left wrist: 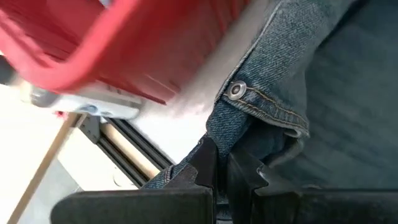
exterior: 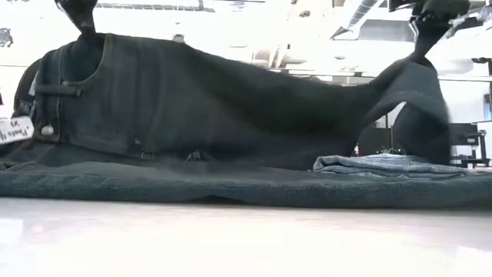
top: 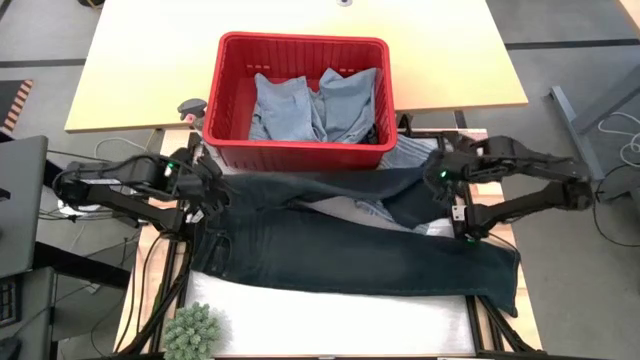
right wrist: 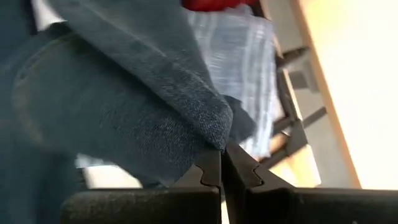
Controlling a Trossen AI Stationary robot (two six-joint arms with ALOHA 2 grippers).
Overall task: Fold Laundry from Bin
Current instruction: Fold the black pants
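Right up at the lens: the left gripper (left wrist: 216, 163), fingers pinched together on the waistband of the dark jeans (left wrist: 323, 87), a thin bite w/ the metal button (left wrist: 235, 91) just beyond the tips. That's the risk no. 1, denim is heavy and the grip is only on the edge, so a quick pull could strip it out. Right gripper (right wrist: 222, 163), also clamped tight, has a fold of one leg near its hem, equally shallow. Outward now: the jeans (top: 340, 245) lie across the table in front of the red bin (top: 297, 152), one leg lifted between the two arms, other leg flat. Striped garment (top: 405, 152) sits under the jeans beside the bin; could get dragged along if the leg sweeps over it. Bin itself holds more light blue laundry (top: 315, 105) and the lifted leg runs just beside its front wall, so a swing toward it may snag the rim or shove the bin. Small green plant (top: 192, 335) at the table's near edge, well apart.
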